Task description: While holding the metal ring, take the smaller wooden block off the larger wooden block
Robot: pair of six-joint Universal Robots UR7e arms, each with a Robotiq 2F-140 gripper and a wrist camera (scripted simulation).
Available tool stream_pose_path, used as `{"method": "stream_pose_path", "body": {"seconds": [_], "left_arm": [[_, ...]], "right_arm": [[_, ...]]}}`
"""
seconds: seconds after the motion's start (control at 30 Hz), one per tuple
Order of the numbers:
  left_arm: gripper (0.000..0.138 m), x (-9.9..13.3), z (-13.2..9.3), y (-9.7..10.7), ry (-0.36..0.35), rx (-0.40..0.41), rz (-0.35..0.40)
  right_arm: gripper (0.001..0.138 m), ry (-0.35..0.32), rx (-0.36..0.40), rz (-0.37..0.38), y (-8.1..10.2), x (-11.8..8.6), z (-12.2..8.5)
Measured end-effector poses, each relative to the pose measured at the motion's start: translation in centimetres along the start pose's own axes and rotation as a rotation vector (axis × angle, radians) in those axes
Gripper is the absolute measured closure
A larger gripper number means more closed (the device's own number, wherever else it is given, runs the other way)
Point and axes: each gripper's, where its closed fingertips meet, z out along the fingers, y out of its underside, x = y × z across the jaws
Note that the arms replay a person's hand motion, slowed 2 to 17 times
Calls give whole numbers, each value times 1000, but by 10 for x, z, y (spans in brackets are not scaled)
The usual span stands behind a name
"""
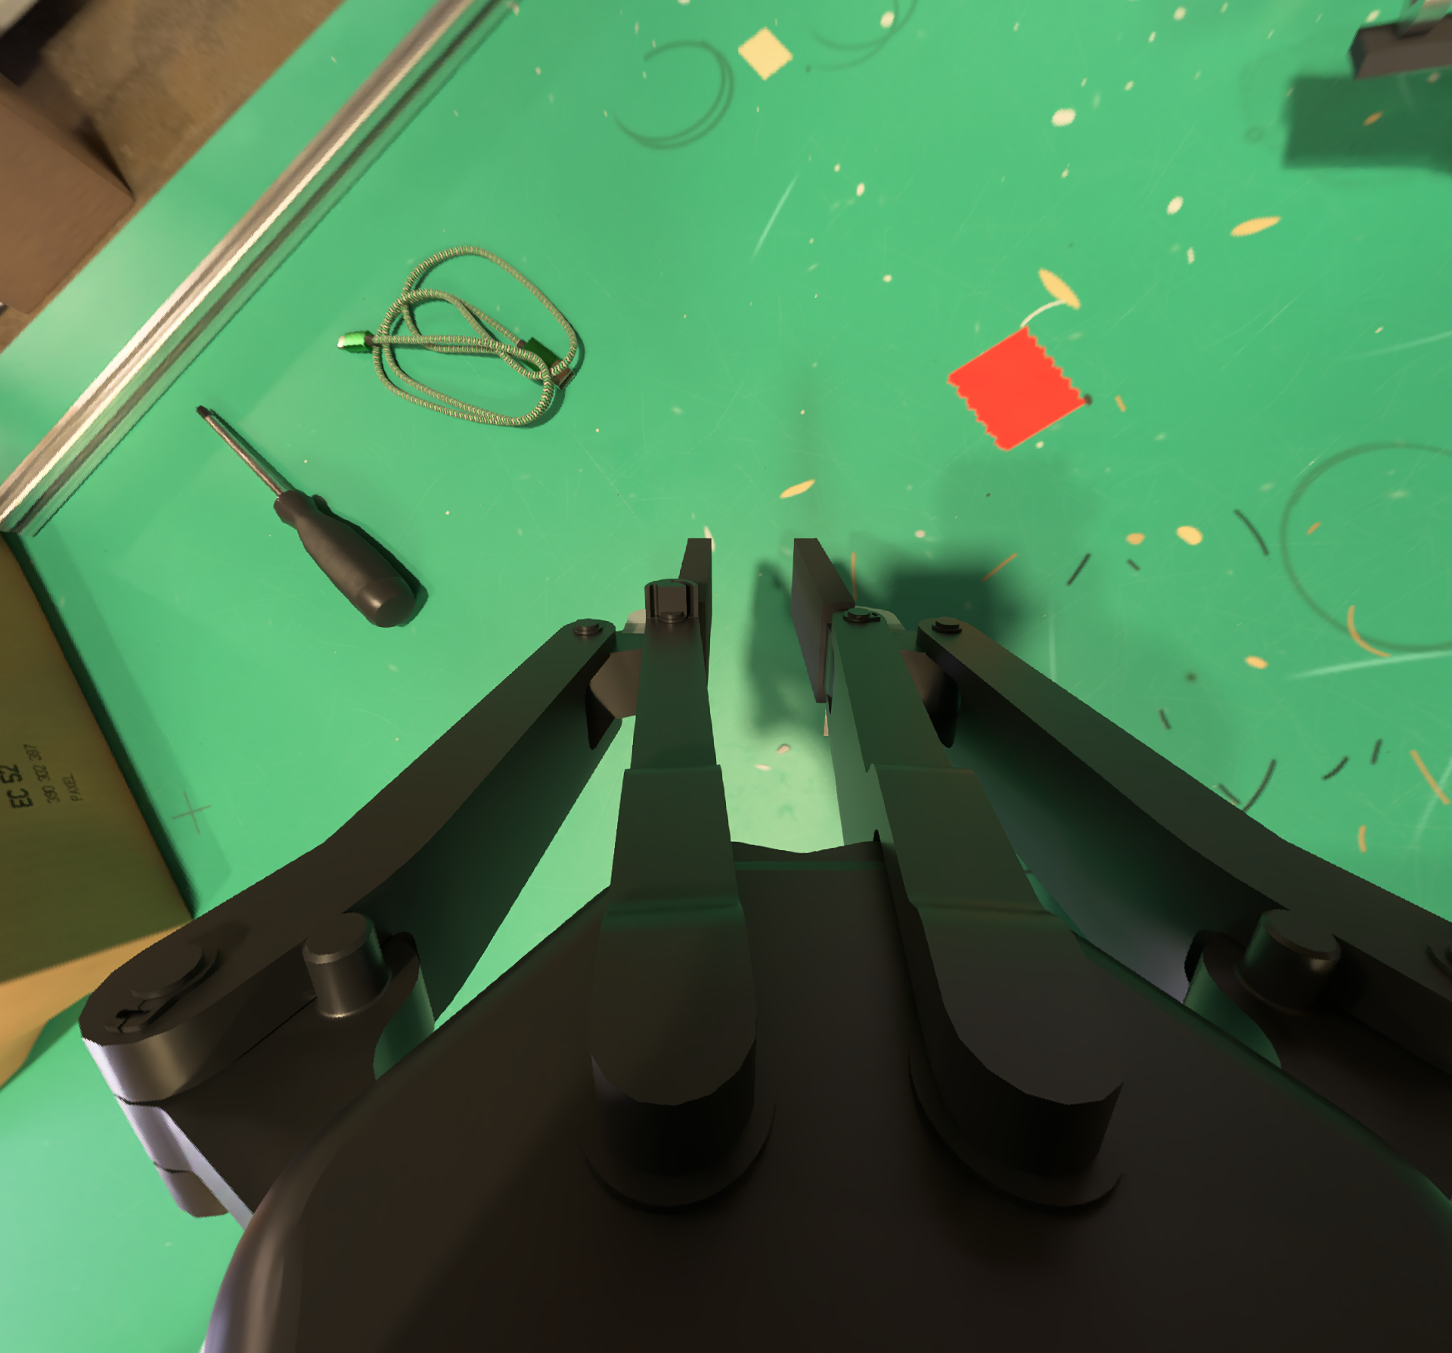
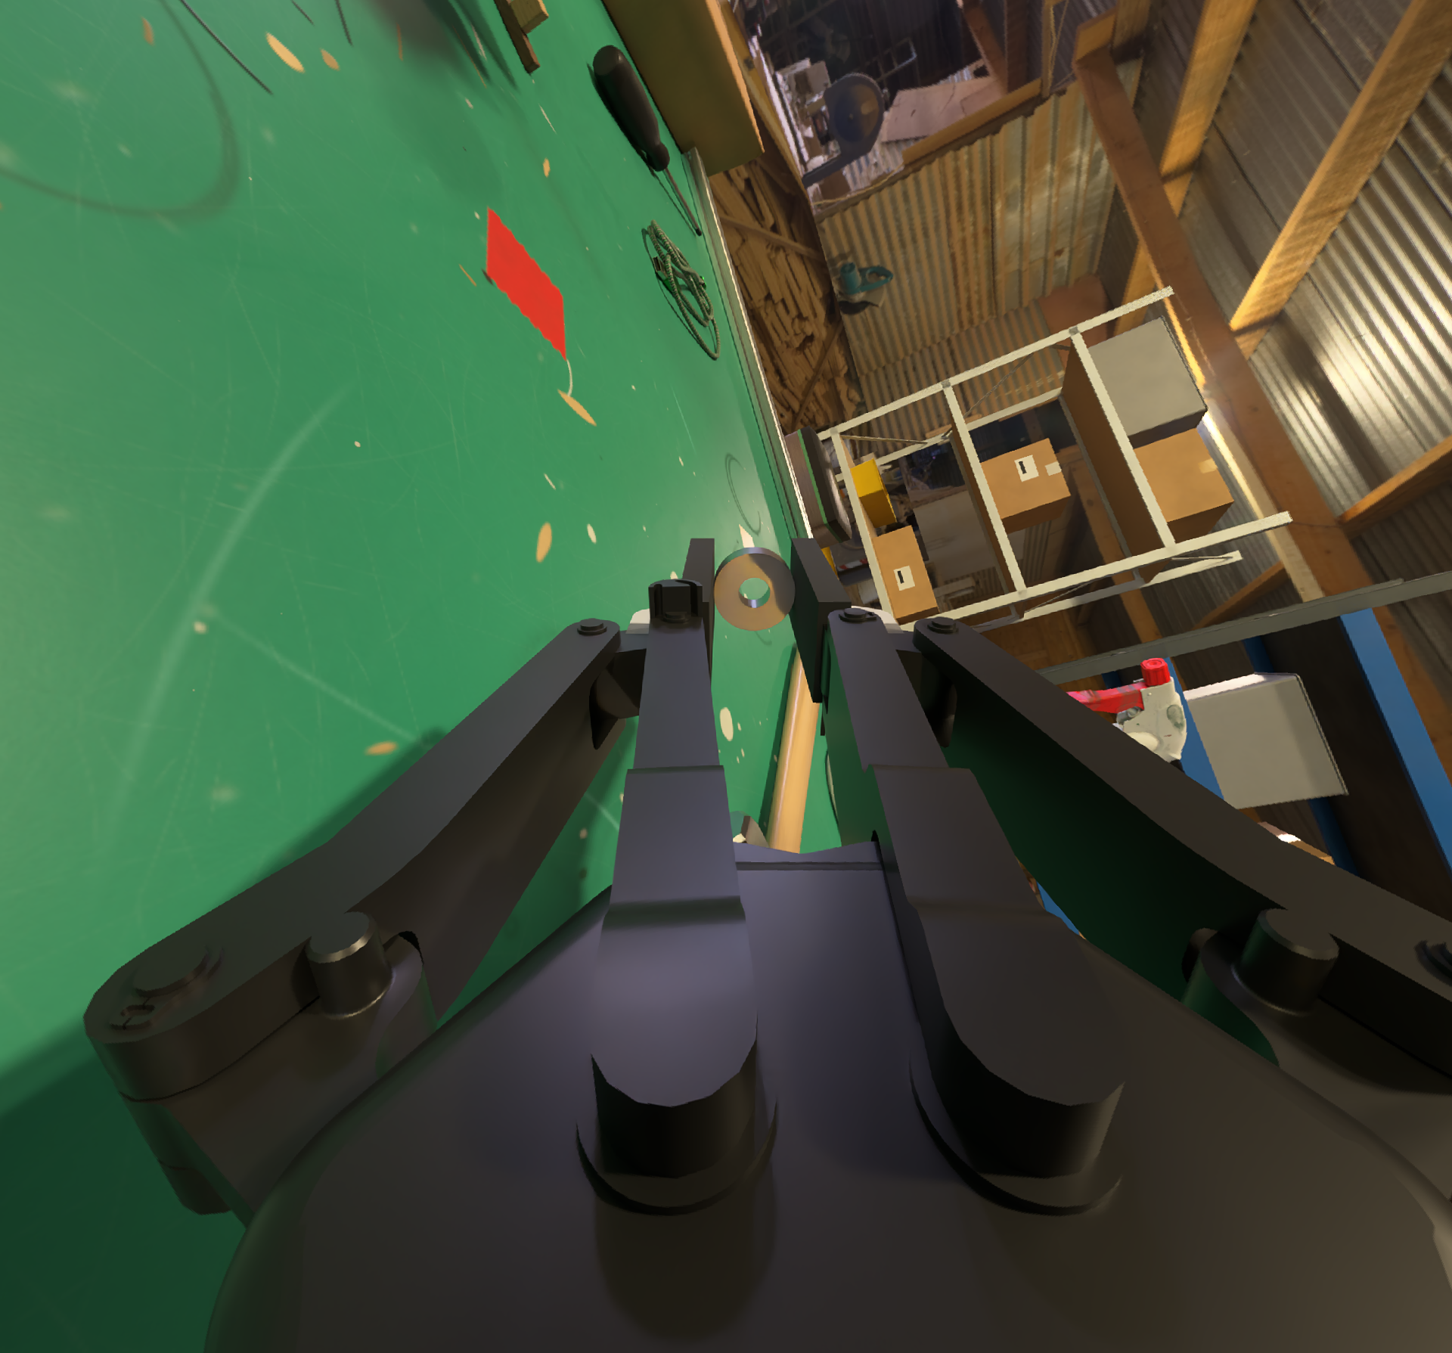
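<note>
My right gripper [image 2: 753,561] is shut on the metal ring [image 2: 754,591], a flat silver washer held by its edges above the green table [image 2: 275,451]. Far off in the right wrist view, the smaller, lighter wooden block [image 2: 533,7] lies across the larger, darker wooden block [image 2: 511,19] on the table. My left gripper [image 1: 753,557] hovers over the green table [image 1: 707,294]. Its jaws stand a narrow gap apart with nothing between them. The blocks do not show in the left wrist view.
A black-handled screwdriver [image 1: 338,537] [image 2: 628,105] and a coiled green cable [image 1: 471,337] [image 2: 683,286] lie near the table's metal edge rail [image 1: 275,215]. A red patch [image 1: 1017,388] [image 2: 525,278] marks the mat. A cardboard box [image 1: 63,804] [image 2: 668,19] sits at the table's end, by the blocks.
</note>
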Motion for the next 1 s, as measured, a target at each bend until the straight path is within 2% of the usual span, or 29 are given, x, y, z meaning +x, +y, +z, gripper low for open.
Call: {"method": "stream_pose_path", "body": {"seconds": [0.3, 0.47, 0.6, 0.87, 1.0], "left_arm": [[109, -21, 34, 7, 48, -189, 92], [105, -29, 52, 16, 65, -285, 110], [102, -37, 62, 25, 50, -352, 115], [101, -39, 72, 39, 13, -432, 152], [108, -39, 73, 41, -20, -445, 190]], "right_arm": [[113, -5, -10, 0, 2, -1, -1], [113, -11, -7, 14, 3, -1, -2], [113, -12, -11, 21, 4, 0, -2], [113, -20, -13, 39, 5, 0, -1], [113, -22, -12, 43, 6, 0, -1]]}}
